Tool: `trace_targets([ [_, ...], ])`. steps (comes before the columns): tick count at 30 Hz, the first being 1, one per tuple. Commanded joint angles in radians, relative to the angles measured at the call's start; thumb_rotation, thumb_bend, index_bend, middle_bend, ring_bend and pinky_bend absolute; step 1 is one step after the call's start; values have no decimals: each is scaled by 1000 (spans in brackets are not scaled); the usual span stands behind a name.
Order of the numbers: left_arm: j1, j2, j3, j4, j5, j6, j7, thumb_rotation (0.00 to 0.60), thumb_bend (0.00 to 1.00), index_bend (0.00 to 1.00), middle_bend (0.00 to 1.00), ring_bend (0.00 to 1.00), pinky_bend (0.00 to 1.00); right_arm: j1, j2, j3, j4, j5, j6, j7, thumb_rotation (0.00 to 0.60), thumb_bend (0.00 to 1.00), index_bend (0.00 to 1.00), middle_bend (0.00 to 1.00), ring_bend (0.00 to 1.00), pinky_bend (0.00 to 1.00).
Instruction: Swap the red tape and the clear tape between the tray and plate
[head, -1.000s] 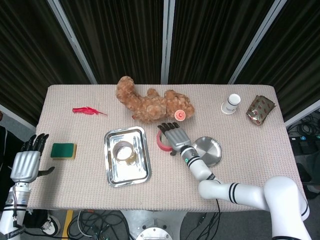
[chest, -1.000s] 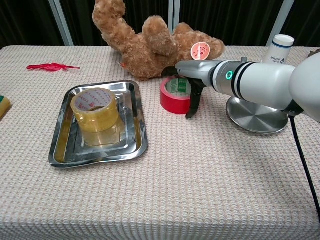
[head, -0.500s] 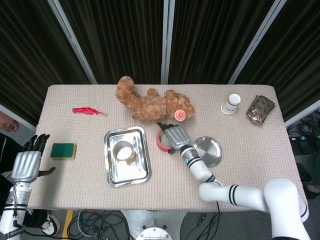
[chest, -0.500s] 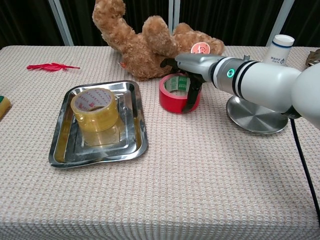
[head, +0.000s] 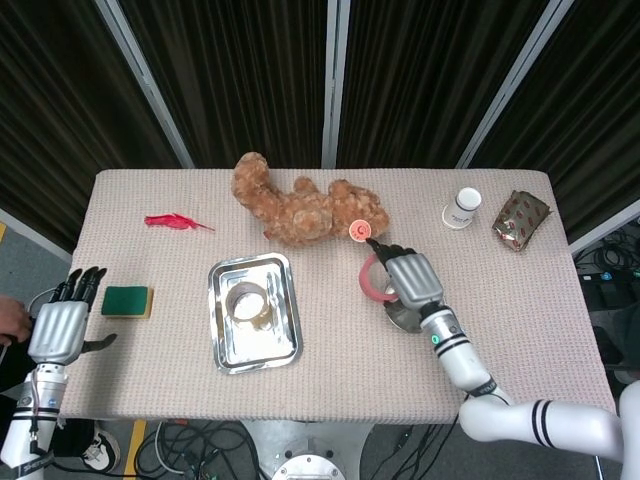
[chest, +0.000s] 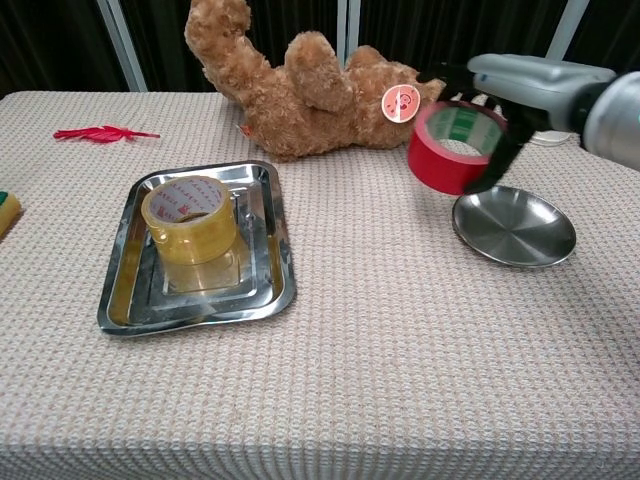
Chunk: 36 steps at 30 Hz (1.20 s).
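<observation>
The red tape (chest: 455, 148) is a thick roll with a glossy red outer band and a green-and-white printed core; it hangs tilted in the air, gripped by the right hand (chest: 520, 85), above the far-left rim of the round steel plate (chest: 515, 228) and clear of the counter (chest: 380, 350); half a second earlier it stood on the counter well left of the plate, just in front of the teddy bear (chest: 300, 85), with the hand's fingers only reaching into it, so it has been lifted and carried rightward toward the plate; the clear tape (chest: 190, 218), a yellowish see-through roll with red lettering on its core, stands in the steel tray (chest: 262, 285), far left of the plate, unmoved; the left hand (head: 58, 325) waits open with fingers spread, far left of the plate off the counter's edge beside the green sponge (head: 126, 300), much as before.
</observation>
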Motion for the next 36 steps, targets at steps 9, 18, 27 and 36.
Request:
trace_targets([
  [9, 3, -2, 2, -2, 18, -6, -18, 600, 74, 29, 60, 0, 152, -98, -9, -59, 78, -50, -10, 82, 600, 184, 52, 423, 319, 458],
  [18, 3, -8, 1, 7, 19, -17, -25, 600, 74, 30, 61, 0, 153, -120, -16, -51, 97, -44, -48, 96, 600, 164, 33, 349, 280, 397],
  [27, 8, -11, -1, 18, 34, -7, -39, 600, 74, 34, 60, 0, 153, -125, 10, -50, 88, -55, -116, 124, 600, 2, 0, 0, 0, 0],
  [36, 18, 7, 5, -1, 62, 0, -100, 600, 73, 35, 61, 0, 152, -223, 87, -60, 4, -214, 45, 191, 600, 0, 0, 0, 0, 0],
])
